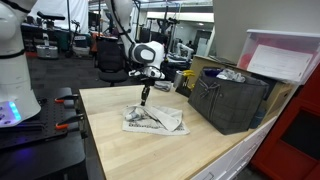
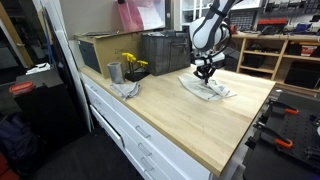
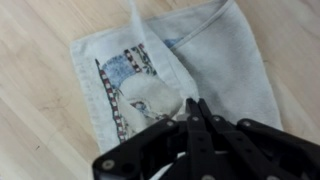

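On the pale wooden table (image 1: 130, 150), beside a dark tote bag (image 1: 232, 100) (plain in both exterior views), a printed grey cloth (image 1: 160, 120) lies rumpled mid-table, and the gripper (image 1: 144, 101) stands over it, jaws closed, pinching a raised fold.

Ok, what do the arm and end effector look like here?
The arm is white, built of rounded segments with black joint rings. The end effector is black, with slim, angular fingers. No markings are legible.
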Controlling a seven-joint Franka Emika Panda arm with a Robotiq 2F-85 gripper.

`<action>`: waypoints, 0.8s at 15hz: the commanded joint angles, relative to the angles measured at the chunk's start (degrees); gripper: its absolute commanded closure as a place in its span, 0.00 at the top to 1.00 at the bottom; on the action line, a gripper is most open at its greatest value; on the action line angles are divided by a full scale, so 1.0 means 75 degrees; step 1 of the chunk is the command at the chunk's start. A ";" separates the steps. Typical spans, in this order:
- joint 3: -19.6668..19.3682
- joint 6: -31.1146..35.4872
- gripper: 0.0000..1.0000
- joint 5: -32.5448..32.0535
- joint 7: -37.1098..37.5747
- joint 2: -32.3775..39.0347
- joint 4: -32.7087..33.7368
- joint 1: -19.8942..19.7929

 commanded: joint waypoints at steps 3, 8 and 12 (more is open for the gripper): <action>0.0246 -0.0548 0.01 -0.0813 0.0827 0.0018 0.0289 0.0679; 0.0767 -0.1041 0.01 -0.1315 0.1081 0.0063 0.0745 0.1151; 0.1420 -0.1468 0.01 -0.1082 0.0818 0.0217 0.1337 0.1248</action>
